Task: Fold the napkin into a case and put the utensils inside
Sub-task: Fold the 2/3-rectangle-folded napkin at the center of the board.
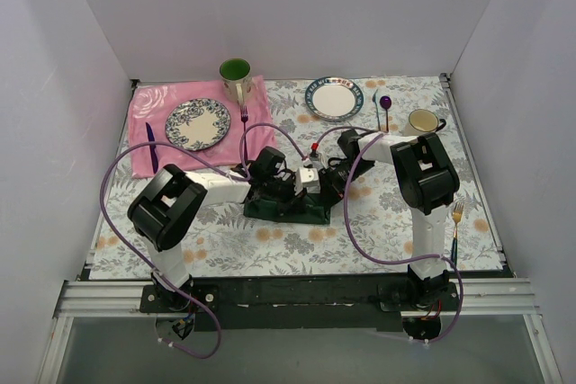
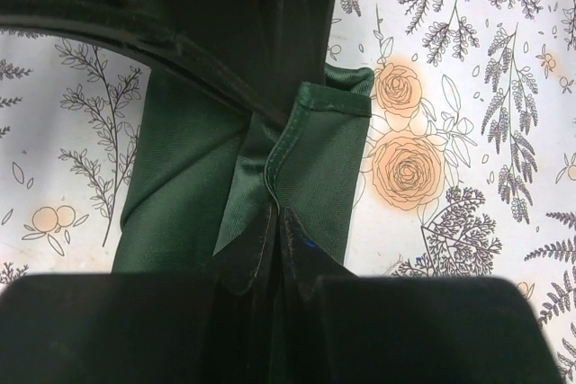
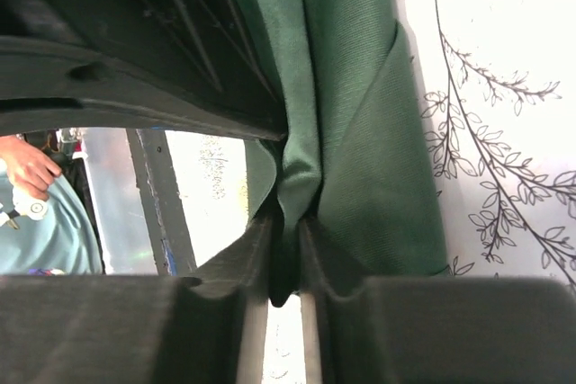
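The dark green napkin (image 1: 290,211) lies bunched into a narrow strip at the middle of the floral tablecloth, under both grippers. My left gripper (image 1: 286,188) is shut on a hemmed fold of the napkin (image 2: 180,186), seen in the left wrist view (image 2: 277,222). My right gripper (image 1: 317,179) is slightly open around another fold of the napkin (image 3: 360,132), seen in the right wrist view (image 3: 288,240). The two grippers are close together over the cloth. One utensil, a gold fork with a dark green handle (image 1: 456,225), lies at the right edge of the table. Other gold utensils are not in view.
A pink cloth (image 1: 162,101) at the back left holds a patterned plate (image 1: 197,123), a purple knife (image 1: 150,143) and a pink fork (image 1: 244,123). A green cup (image 1: 236,74), a blue-rimmed plate (image 1: 334,98), a purple spoon (image 1: 385,105) and a mug (image 1: 423,121) stand along the back.
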Controlling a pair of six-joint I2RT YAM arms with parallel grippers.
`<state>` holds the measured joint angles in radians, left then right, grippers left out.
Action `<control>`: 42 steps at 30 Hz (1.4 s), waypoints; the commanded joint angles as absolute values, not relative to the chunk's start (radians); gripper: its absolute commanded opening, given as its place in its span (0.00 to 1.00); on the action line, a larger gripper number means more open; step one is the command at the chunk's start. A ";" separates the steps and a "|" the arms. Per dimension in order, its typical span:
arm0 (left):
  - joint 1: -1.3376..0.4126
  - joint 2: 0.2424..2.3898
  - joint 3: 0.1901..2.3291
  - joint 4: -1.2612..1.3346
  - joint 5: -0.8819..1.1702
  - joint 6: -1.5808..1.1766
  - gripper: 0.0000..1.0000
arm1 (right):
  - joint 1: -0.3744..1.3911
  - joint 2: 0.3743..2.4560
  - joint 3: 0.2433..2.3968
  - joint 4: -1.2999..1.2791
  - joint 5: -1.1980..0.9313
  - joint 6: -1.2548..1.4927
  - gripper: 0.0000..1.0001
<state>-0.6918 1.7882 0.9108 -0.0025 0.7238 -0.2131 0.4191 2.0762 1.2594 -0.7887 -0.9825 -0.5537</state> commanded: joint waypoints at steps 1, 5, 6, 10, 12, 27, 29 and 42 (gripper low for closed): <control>-0.680 1.778 0.908 -0.005 0.750 -0.225 0.00 | 0.408 2.011 1.311 -0.830 -1.000 -0.529 0.28; -0.678 1.781 0.904 -0.005 0.755 -0.227 0.00 | 0.397 1.999 1.336 -0.850 -1.009 -0.505 0.38; -0.678 1.781 0.904 0.021 0.756 -0.229 0.00 | 0.391 1.996 1.335 -0.848 -1.017 -0.502 0.40; -0.675 1.782 0.899 0.032 0.758 -0.236 0.00 | 0.377 1.994 1.325 -0.856 -1.031 -0.502 0.50; -0.673 1.786 0.899 0.035 0.758 -0.241 0.00 | 0.377 1.994 1.318 -0.842 -1.032 -0.499 0.60; -0.646 1.793 0.934 0.018 0.790 -0.284 0.00 | 0.377 1.988 1.227 -0.666 -1.034 -0.443 0.29; -0.644 1.792 0.939 0.018 0.796 -0.307 0.00 | 0.377 1.979 1.223 -0.657 -1.038 -0.442 0.16; -0.572 1.718 0.908 0.110 0.834 -0.503 0.50 | 0.379 1.930 1.180 -0.611 -1.069 -0.453 0.01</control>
